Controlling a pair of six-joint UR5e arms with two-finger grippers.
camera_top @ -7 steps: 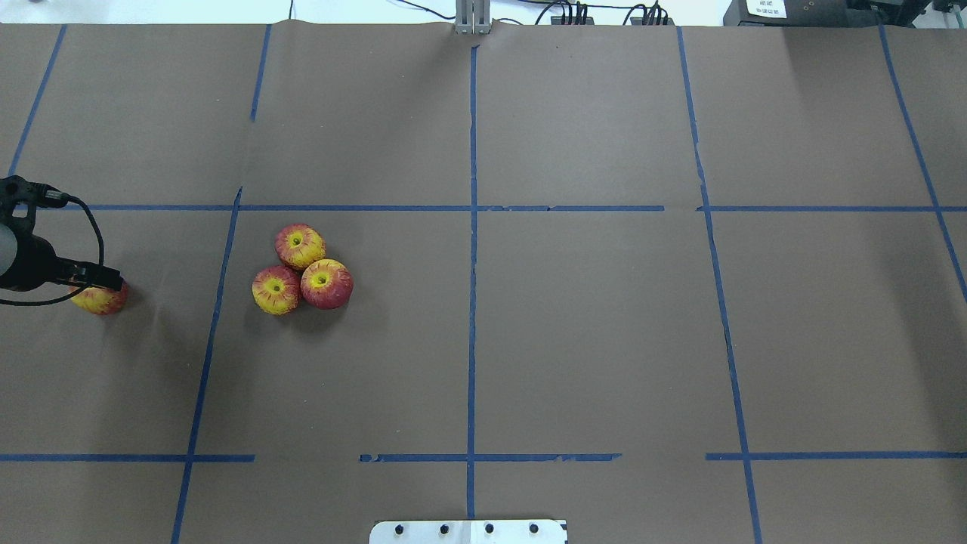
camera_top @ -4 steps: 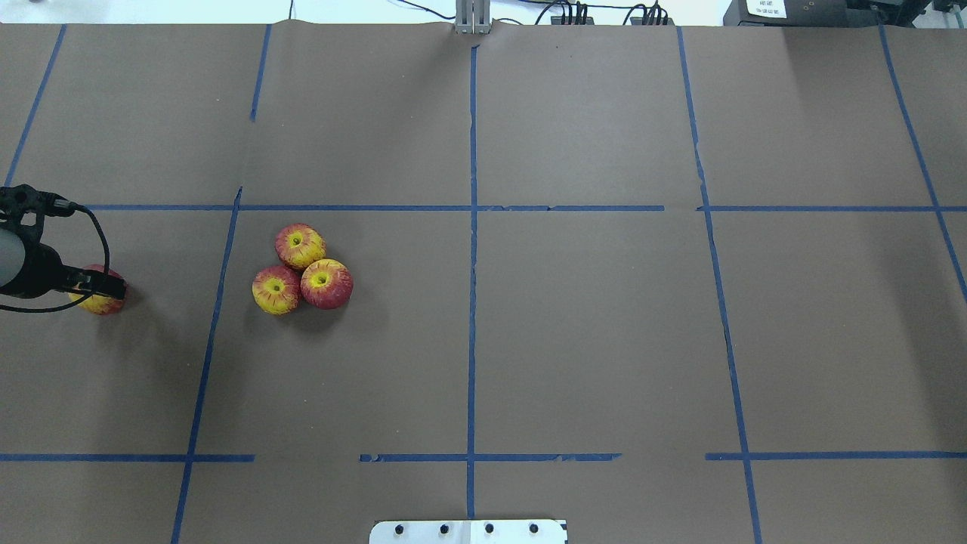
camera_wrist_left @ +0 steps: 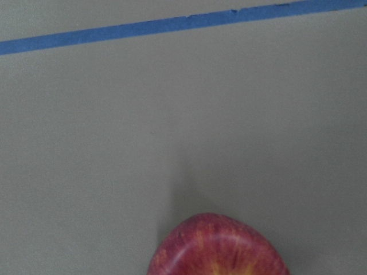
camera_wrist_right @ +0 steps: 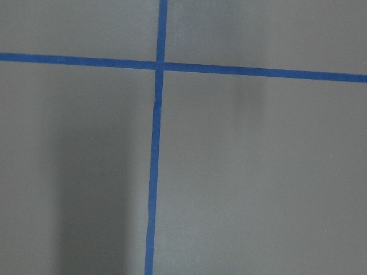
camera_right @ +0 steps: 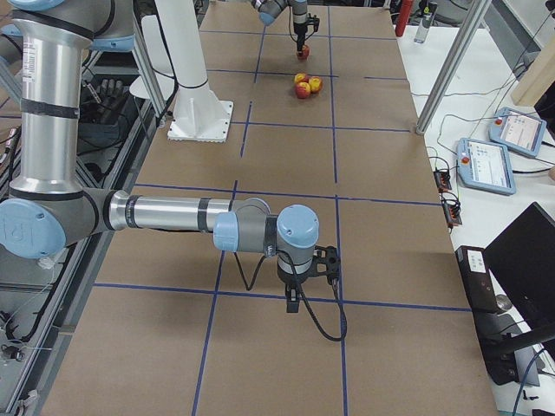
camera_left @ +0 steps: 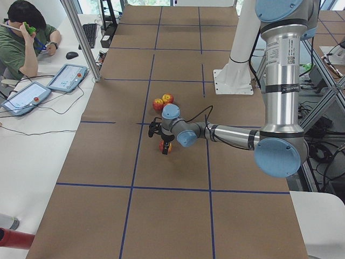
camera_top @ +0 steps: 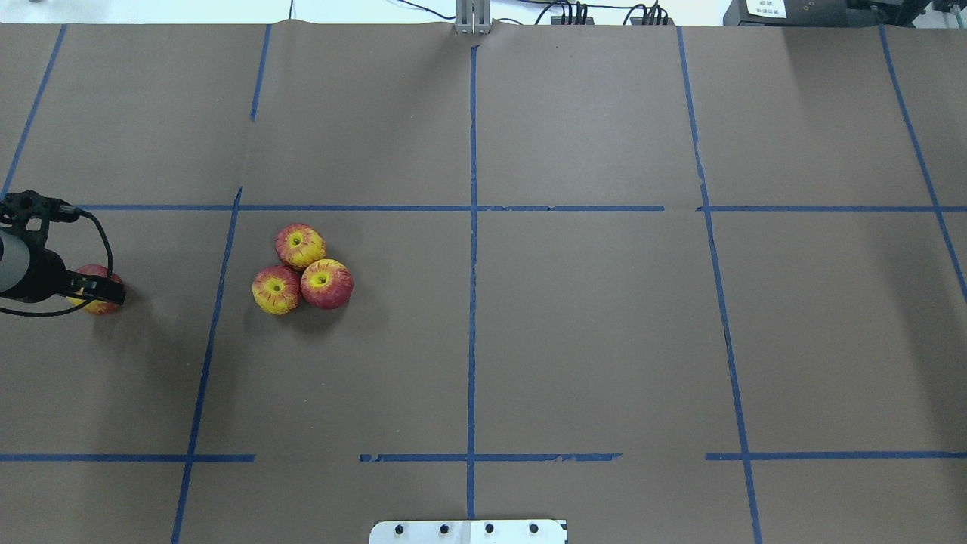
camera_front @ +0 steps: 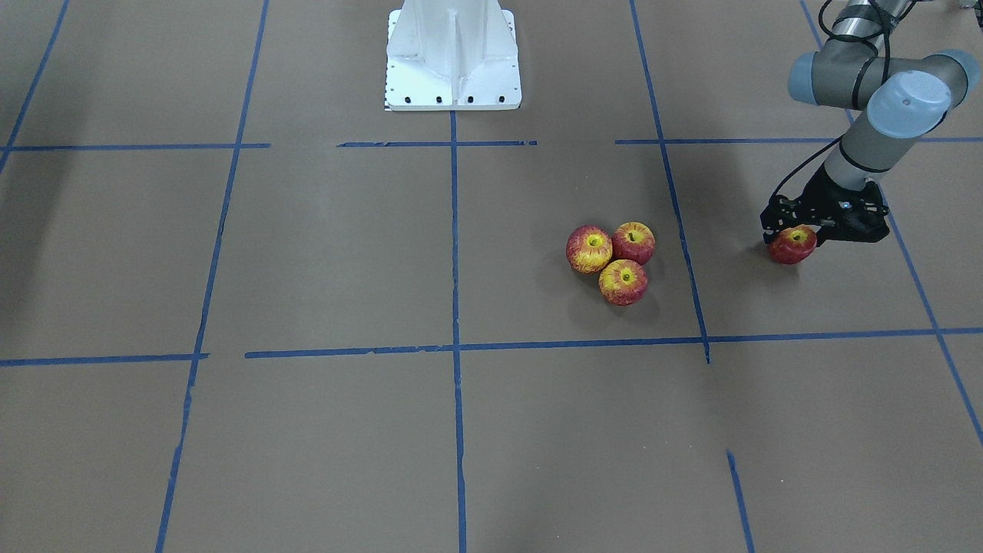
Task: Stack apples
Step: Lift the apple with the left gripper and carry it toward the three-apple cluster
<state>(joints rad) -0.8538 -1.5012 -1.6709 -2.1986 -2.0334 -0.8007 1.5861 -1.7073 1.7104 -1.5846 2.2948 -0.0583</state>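
The lone apple point(camera_front: 795, 247) rests on the brown paper table point(camera_top: 589, 340), well apart from the other three and at about 9 o'clock from them in the overhead view. The left gripper point(camera_front: 794, 233) is down over it, its black fingers straddling the fruit's upper half. No view shows whether the fingers press on the skin or stand just off it, so its grip cannot be told. In the left wrist view only the apple's red, yellow-streaked top shows at 6 o'clock of the frame, with bare paper around it and a blue tape line point(camera_wrist_left: 172, 24) running across at 12 o'clock.

The other three sit on the table in a tight, touching triangle, stems up. Seen from overhead, the far apple point(camera_top: 300, 245) is at 12 o'clock of the group, the yellower apple point(camera_top: 276, 290) at 8 o'clock and the redder apple point(camera_top: 326, 284) at 4 o'clock. None rests on top of another.

The right gripper point(camera_right: 294, 303) hangs well above the table and points down near a tape crossing point(camera_wrist_right: 159, 65), far from all the fruit. Only the right side view shows it, and it is parted wide.
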